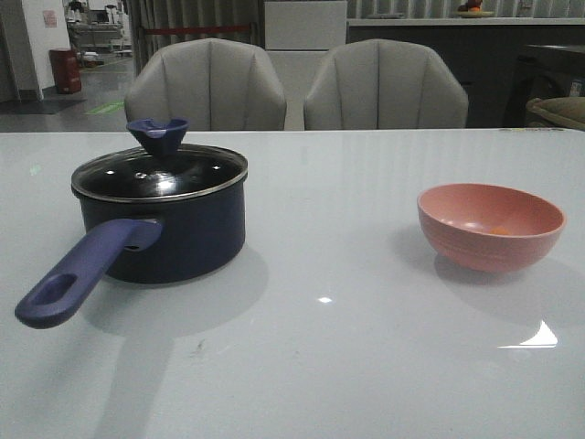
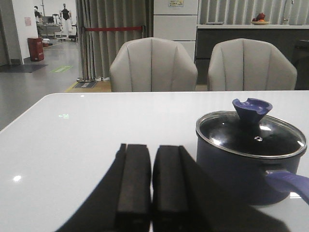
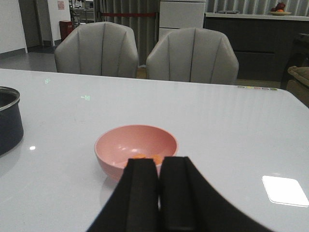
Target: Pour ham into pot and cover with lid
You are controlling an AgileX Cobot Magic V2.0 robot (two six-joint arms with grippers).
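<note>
The navy pot (image 1: 174,233) stands at the table's left, its purple-blue handle (image 1: 78,274) pointing toward the front. The glass lid (image 1: 160,172) with its blue knob (image 1: 157,135) sits on the pot. The pot (image 2: 241,169) and lid (image 2: 251,137) also show in the left wrist view. A pink bowl (image 1: 491,225) at the right holds the small orange ham (image 1: 501,230); both show in the right wrist view, bowl (image 3: 130,145) and ham (image 3: 145,156). My left gripper (image 2: 152,159) is shut and empty, beside the pot. My right gripper (image 3: 159,166) is shut and empty, just short of the bowl.
The white glossy table (image 1: 338,347) reaches across the view. Two grey chairs (image 1: 206,84) (image 1: 384,87) stand behind its far edge. A dark counter (image 1: 439,55) runs along the back. Neither arm shows in the front view.
</note>
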